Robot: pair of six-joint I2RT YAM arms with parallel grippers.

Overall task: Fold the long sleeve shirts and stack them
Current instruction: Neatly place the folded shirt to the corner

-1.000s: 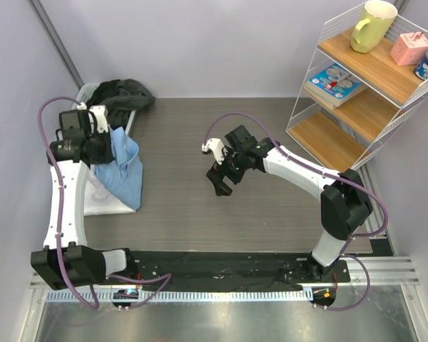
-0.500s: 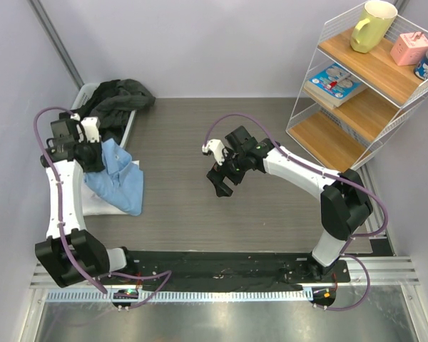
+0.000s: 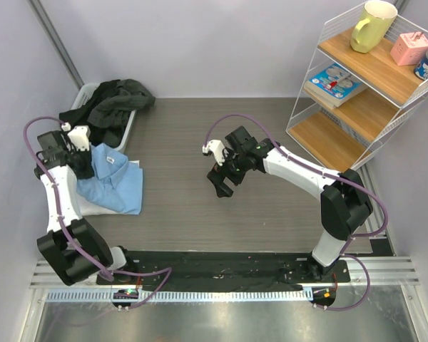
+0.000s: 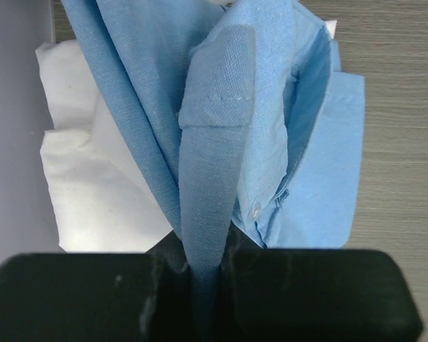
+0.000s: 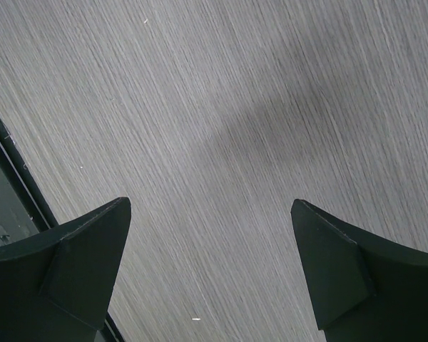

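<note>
A folded light blue shirt (image 3: 114,184) with a collar and buttons lies at the table's left, on top of a white shirt (image 3: 93,206) whose edge shows beneath it. My left gripper (image 3: 80,161) is shut on a fold of the blue shirt (image 4: 221,142) at its far left edge. In the left wrist view the white shirt (image 4: 93,185) shows under the blue one. My right gripper (image 3: 221,182) is open and empty above the bare middle of the table; its fingertips (image 5: 93,249) frame only wood grain.
A white bin (image 3: 123,128) holding dark clothes (image 3: 118,96) stands at the back left, just behind the shirts. A wire shelf unit (image 3: 357,92) with a mug, books and jars stands at the back right. A black rail (image 3: 221,267) runs along the near edge.
My left gripper has lowered and moved left with the blue shirt, which now lies flatter over the white shirt. The right arm has not moved.
</note>
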